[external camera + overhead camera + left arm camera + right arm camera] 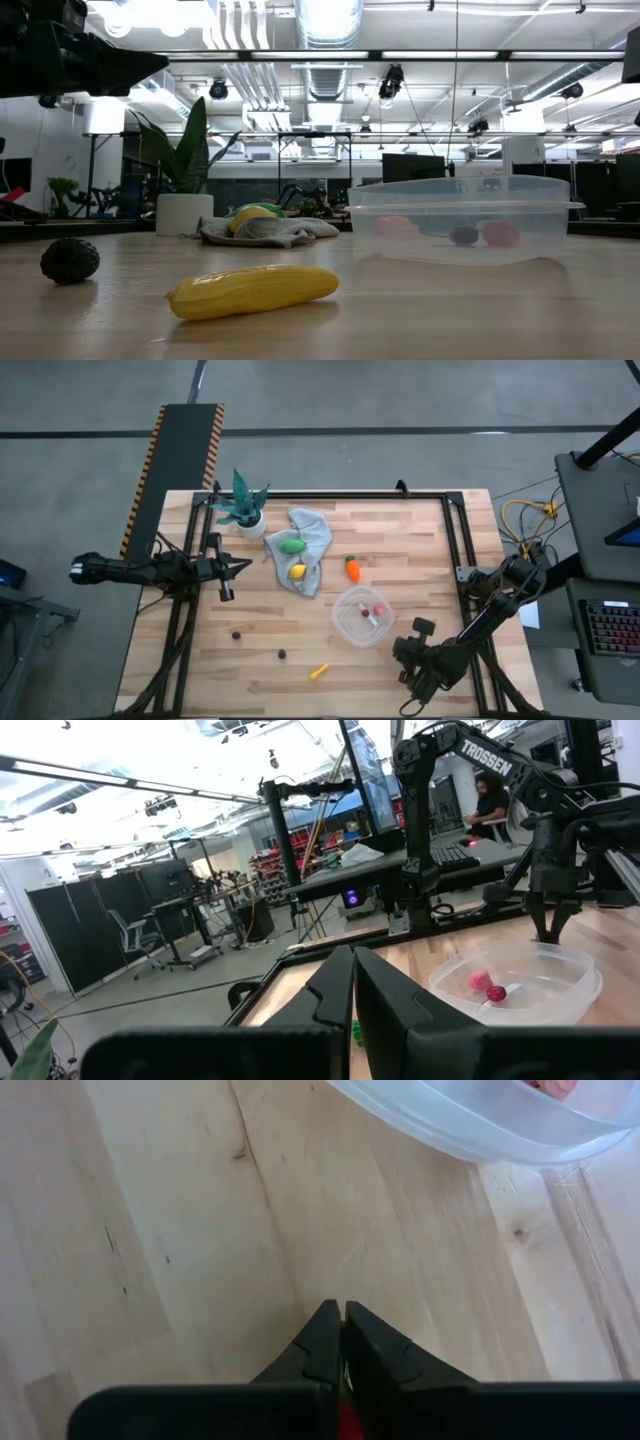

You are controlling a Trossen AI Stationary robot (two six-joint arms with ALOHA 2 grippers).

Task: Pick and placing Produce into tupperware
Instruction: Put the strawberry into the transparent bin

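The clear round tupperware (362,616) (465,220) (520,988) stands on the table with red berries (482,983) and a dark one (463,235) in it. The carrot (352,568) lies on bare wood. The green piece (292,546) and the lemon (297,571) rest on the grey cloth (312,532). The yellow-orange sliver (318,671) (252,290) and two dark berries (237,633) (282,654) lie nearer the near edge. My right gripper (408,662) (342,1312) is shut and points down at the wood beside the tupperware's rim (480,1125). My left gripper (238,566) (354,955) is shut and hovers level at the left. My right gripper shows a speck of red (343,1412) far back between its shut fingers. I cannot tell whether that is a berry in the hold. My left gripper touches nothing.
A potted plant (245,508) (185,212) stands at the far left corner beside the cloth. A black frame (455,530) runs along the table's edges. Open wood lies between the tupperware and the left arm. A person sits at a desk (490,795) in the room beyond.
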